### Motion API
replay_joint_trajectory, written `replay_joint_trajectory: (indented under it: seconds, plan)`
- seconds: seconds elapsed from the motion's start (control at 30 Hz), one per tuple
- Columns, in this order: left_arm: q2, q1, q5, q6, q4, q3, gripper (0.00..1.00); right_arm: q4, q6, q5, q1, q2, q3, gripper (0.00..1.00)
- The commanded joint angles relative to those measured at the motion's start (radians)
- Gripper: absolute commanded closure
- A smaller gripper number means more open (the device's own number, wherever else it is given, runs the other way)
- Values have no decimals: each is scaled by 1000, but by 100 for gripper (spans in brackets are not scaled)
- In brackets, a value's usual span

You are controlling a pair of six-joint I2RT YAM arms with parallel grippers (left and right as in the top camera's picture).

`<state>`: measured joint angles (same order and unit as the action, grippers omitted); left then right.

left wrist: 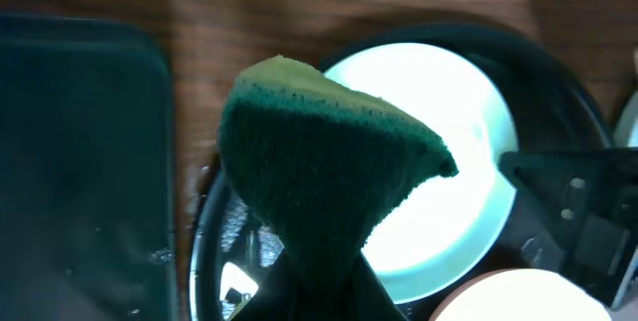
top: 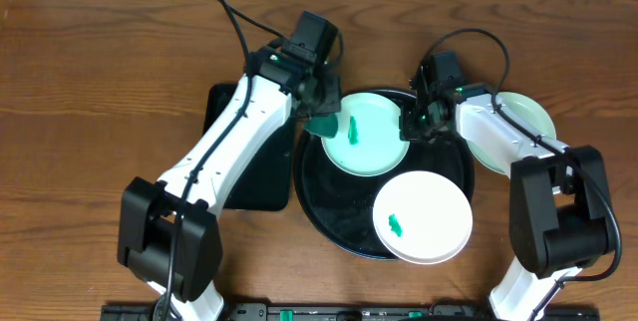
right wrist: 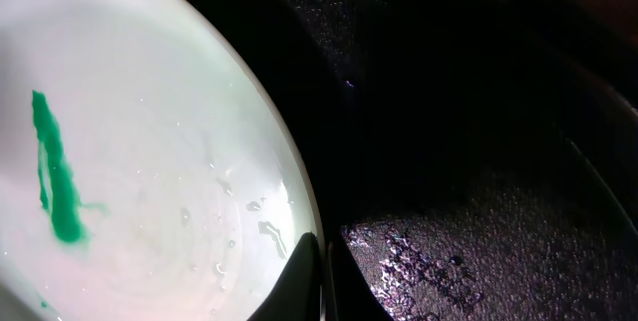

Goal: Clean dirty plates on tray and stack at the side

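Note:
On the black round tray (top: 329, 206) lie a mint-green plate (top: 374, 152) with a green smear (top: 354, 130) and a white plate (top: 434, 206) that also carries a smear. Another mint plate (top: 528, 112) rests on the table to the right of the tray. My left gripper (top: 319, 112) is shut on a green sponge (left wrist: 319, 161), held over the left edge of the smeared mint plate (left wrist: 449, 171). My right gripper (right wrist: 324, 276) is shut on that plate's right rim (right wrist: 289, 171), one finger above and one below.
A dark green rectangular tray (top: 244, 161) lies directly left of the black tray. The right arm reaches over the mint plate that is off the tray. Bare wooden table surrounds everything.

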<state>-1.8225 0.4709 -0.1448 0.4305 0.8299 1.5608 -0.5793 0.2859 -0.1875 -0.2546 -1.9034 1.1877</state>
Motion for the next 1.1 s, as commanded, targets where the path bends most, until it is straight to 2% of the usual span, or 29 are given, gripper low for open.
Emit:
replay_joint_trajectory:
  seconds: [0.0,0.67,1.07]
  plan:
    - [-2,13,-1,32,-6,-4,93,0,16,-12,-16,-5,-6,99]
    - [-131,20,-2,40,-6,-6,93,-1,17,-53,-35,-5,-6,99]
    - [-140,22,-2,66,-27,-6,92,-19,17,-53,-63,-5,-6,99]
